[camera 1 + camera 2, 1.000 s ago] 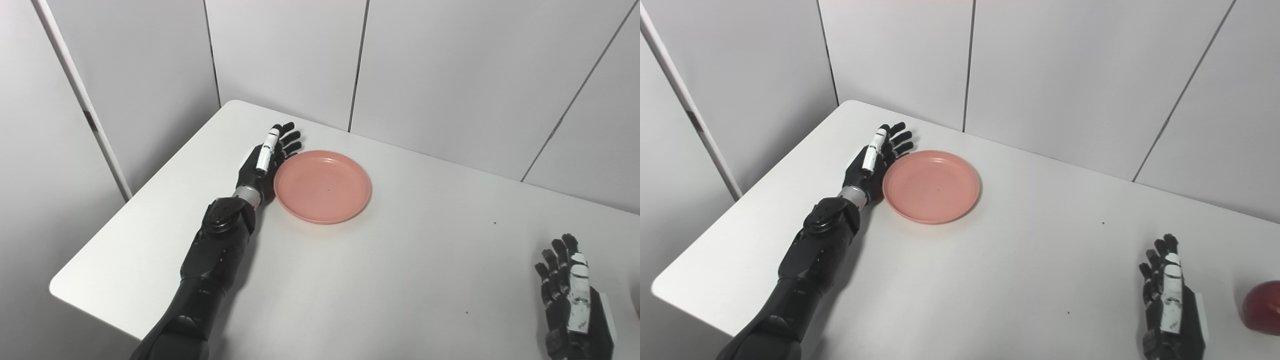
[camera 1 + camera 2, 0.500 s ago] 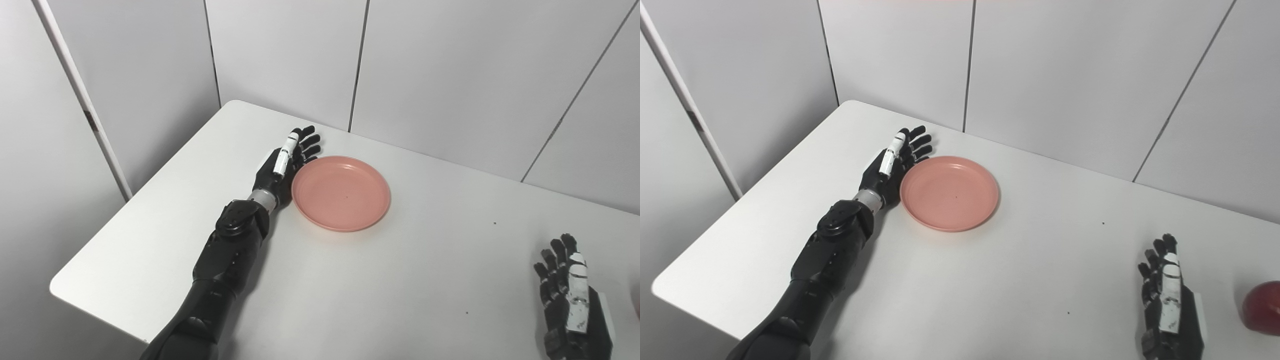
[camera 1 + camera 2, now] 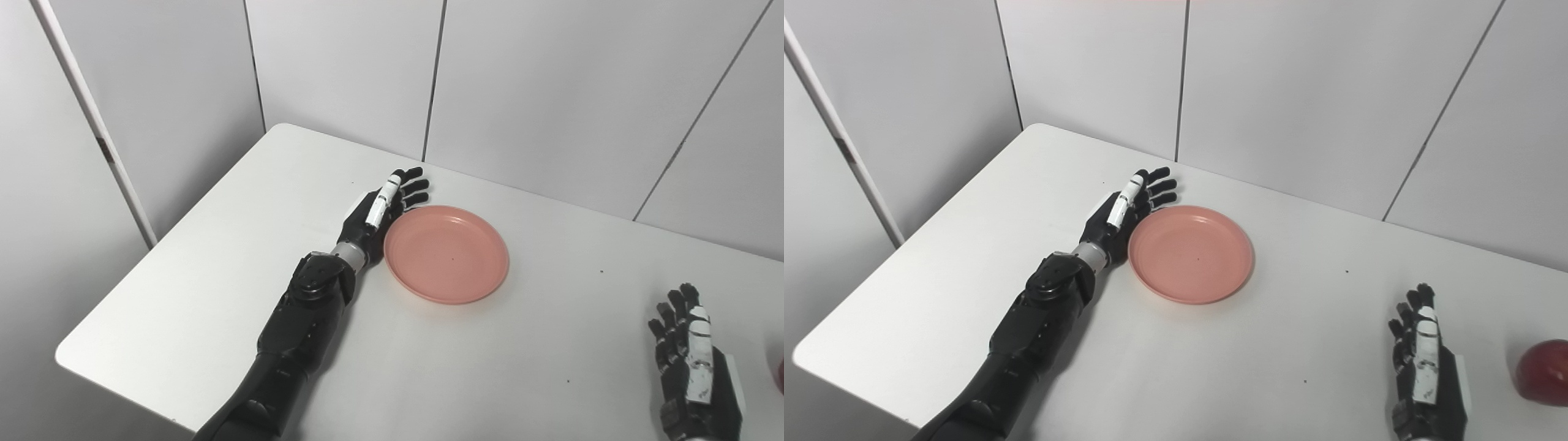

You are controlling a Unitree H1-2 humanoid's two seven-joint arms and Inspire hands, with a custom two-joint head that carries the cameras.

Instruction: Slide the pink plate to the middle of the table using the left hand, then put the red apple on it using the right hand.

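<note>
The pink plate lies flat and empty on the white table, left of the table's middle. My left hand rests edge-on against the plate's left rim, fingers stretched out straight and apart, holding nothing. My right hand hovers flat and open near the front right edge. The red apple sits on the table just right of that hand, a short gap between them; in the left eye view only a sliver of it shows at the right border.
Grey wall panels stand close behind the table's far edge. The table's rounded left corner lies near my left arm. Small dark specks dot the tabletop.
My left hand has pushed the plate rightward and a little toward me across the table. The right hand has stayed in place. The camera has shifted slightly.
</note>
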